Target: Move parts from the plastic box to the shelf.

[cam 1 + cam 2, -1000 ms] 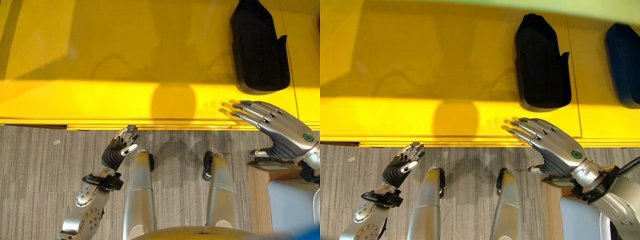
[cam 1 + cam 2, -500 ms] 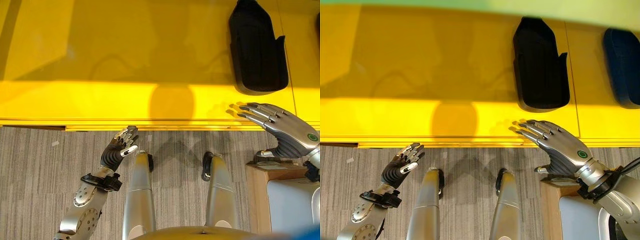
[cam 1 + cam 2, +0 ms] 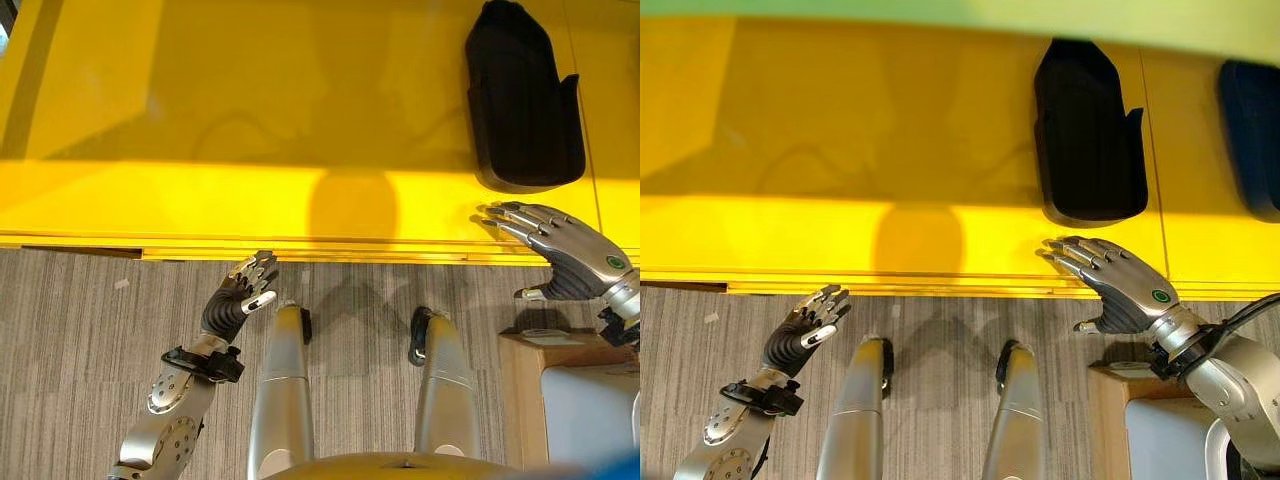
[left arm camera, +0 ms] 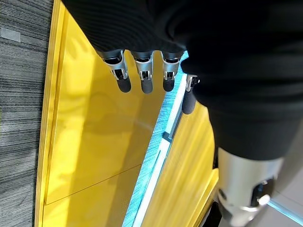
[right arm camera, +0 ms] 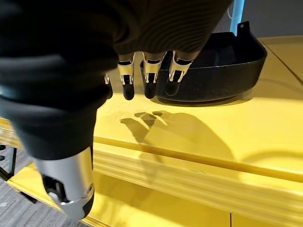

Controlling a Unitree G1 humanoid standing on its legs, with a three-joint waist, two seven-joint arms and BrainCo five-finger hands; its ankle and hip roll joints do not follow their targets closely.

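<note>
A black moulded part (image 3: 525, 100) lies on the yellow shelf (image 3: 200, 120), at its right; the right wrist view has this black part (image 5: 213, 66) just past the fingers. My right hand (image 3: 572, 258) hovers open over the shelf's front edge, a little nearer than the part, holding nothing. A second dark part (image 3: 1252, 140) lies further right on the shelf. My left hand (image 3: 238, 298) hangs open and empty above the floor, below the shelf's front edge. The pale plastic box (image 3: 592, 415) sits at the lower right, under my right arm.
The box rests on a light wooden stand (image 3: 520, 385) at the right. Grey striped carpet (image 3: 70, 360) runs in front of the shelf. The shelf's left and middle (image 3: 790, 130) are bare yellow surface.
My right hand has moved slightly to the right along the shelf's front edge, still open. The left hand has kept its place.
</note>
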